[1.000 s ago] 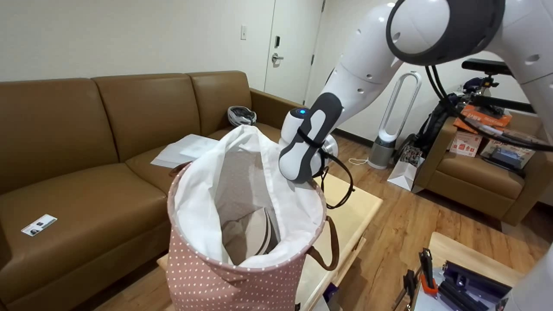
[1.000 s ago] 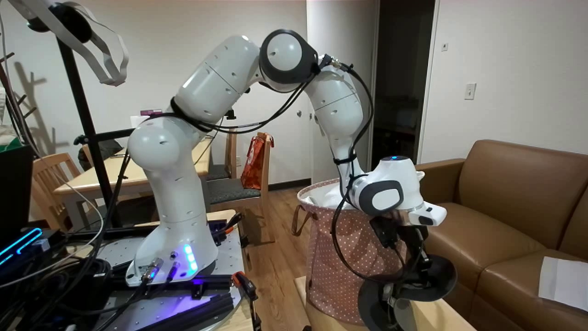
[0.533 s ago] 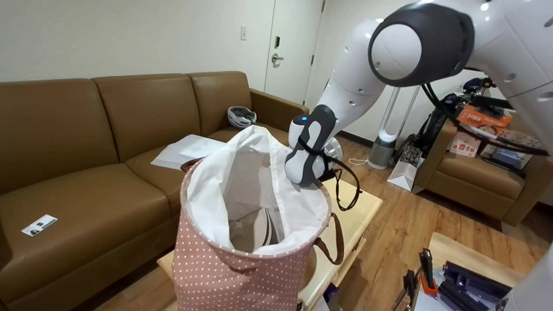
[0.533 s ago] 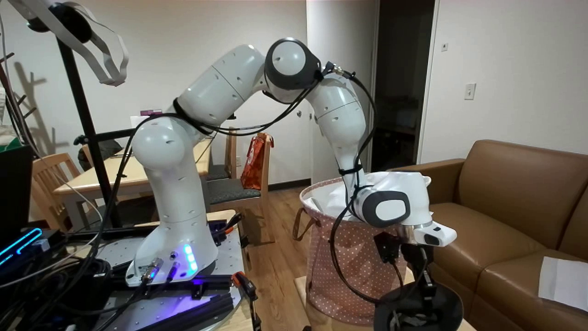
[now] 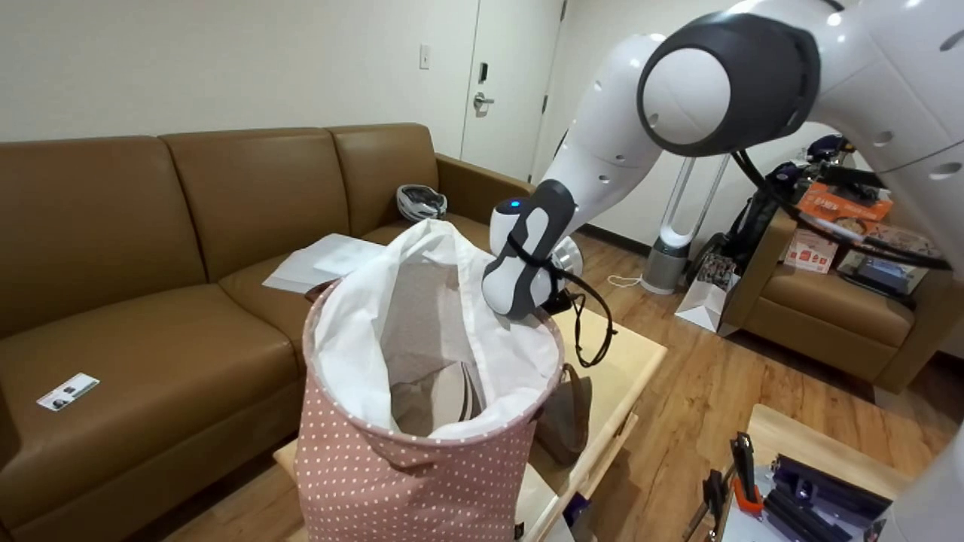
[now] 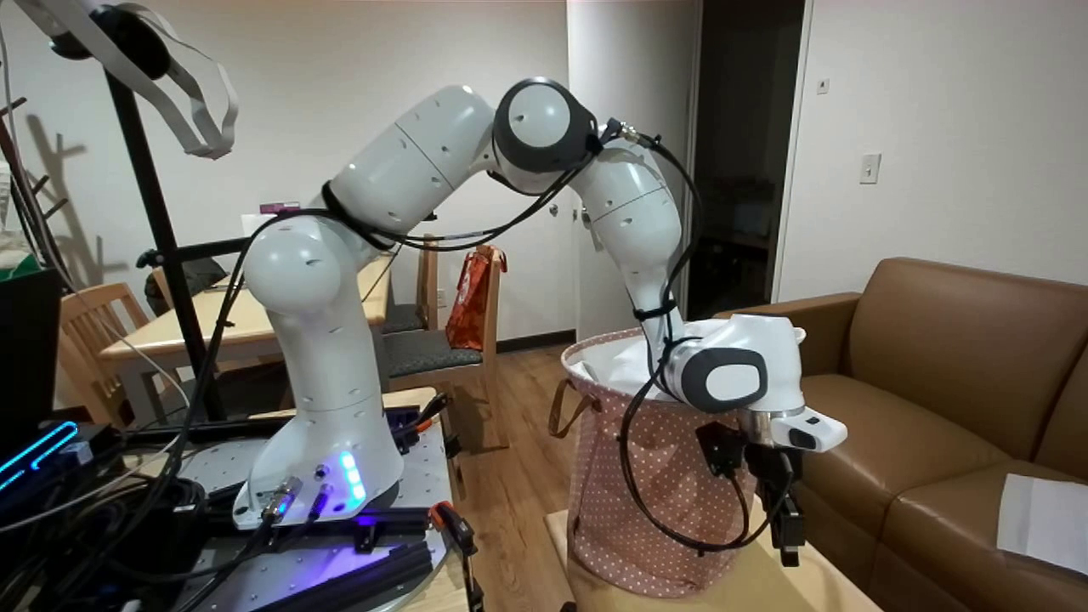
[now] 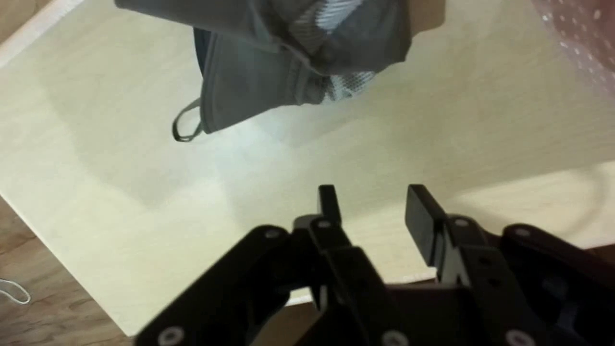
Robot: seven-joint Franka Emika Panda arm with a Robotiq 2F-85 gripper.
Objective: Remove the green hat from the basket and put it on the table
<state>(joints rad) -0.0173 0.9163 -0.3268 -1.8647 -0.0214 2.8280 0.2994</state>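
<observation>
Basket [image 5: 422, 489], exterior view: upright on the pale wooden table [image 5: 629, 342], white lining [image 5: 346, 346] folded over the rim, a beige cloth piece [image 5: 433, 395] inside.
Green hat [image 5: 556, 425], same view: outside the basket, just beside it, low down at the table top.
Arm [image 5: 614, 150], same view: reaches down to the basket's rim; its lower end is hidden there.
Sofa [image 5: 135, 354], same view: brown leather, with white sheets [image 5: 324, 260], a helmet [image 5: 422, 202] and a card [image 5: 68, 391] on its seat.
Gripper [image 6: 789, 544], exterior view: points downward above the table, beside the basket; its gap cannot be judged from here.
Strap handle [image 6: 557, 416], same view: brown, looping off the basket's side.
Fingers [image 7: 418, 218], wrist view: spread apart by a moderate gap, bare table showing between them; they hold nothing.
Green hat, wrist view: crumpled, near the fingertips but apart from them, a small loop [image 7: 176, 127] sticking out, its top cut off by the frame; whether it fully rests on the wood cannot be told.
Basket, wrist view: a dotted patch in the top right corner, apart from the hat.
</observation>
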